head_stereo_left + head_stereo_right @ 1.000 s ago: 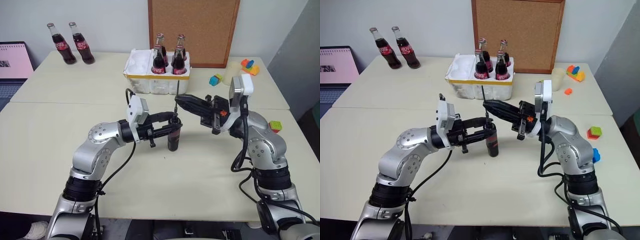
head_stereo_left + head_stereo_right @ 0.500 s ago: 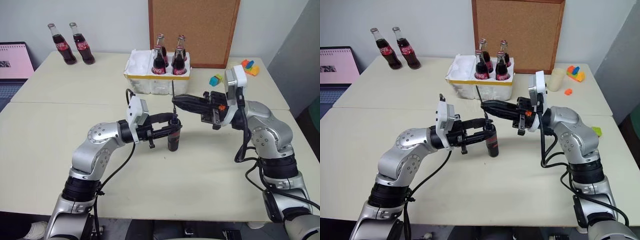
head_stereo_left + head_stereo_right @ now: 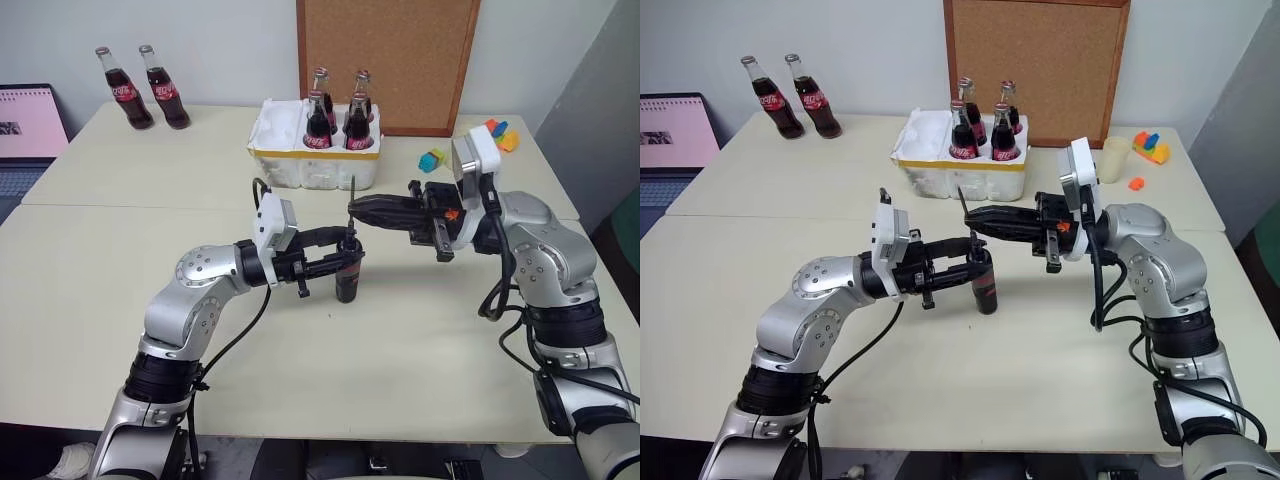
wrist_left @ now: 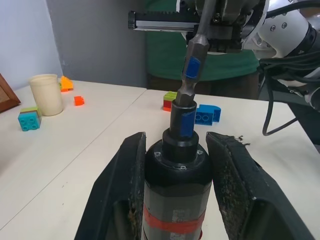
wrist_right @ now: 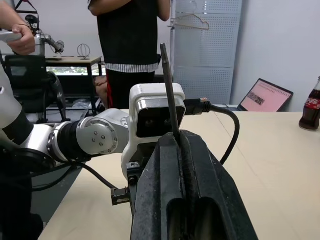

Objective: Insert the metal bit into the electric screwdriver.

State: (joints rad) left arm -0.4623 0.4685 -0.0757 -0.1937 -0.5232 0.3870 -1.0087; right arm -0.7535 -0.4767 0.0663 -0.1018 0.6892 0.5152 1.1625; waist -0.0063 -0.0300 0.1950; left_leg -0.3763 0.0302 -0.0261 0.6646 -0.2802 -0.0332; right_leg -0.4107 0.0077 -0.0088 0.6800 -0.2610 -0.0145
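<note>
The left gripper (image 3: pixel 345 262) is clamping the electric screwdriver (image 3: pixel 347 278) upright on the table (image 3: pixel 400 340), socket facing up. The right gripper (image 3: pixel 353 208) is pinching the metal bit (image 4: pixel 194 70) shut between its fingers, directly above the tool. In the left wrist view the bit's lower end is meeting the socket mouth, though its long axis is leaning off the tool's vertical axis. Judgement: seating is calling for the bit to be straightened, then pressed straight down.

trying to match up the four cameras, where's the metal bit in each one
Left eye view: metal bit near centre, upright above the electric screwdriver.
Right eye view: near centre.
Left wrist view: upper middle, its end at the screwdriver's socket.
Right wrist view: upright, centre.
Shared landmark: right gripper pinching it.
</note>
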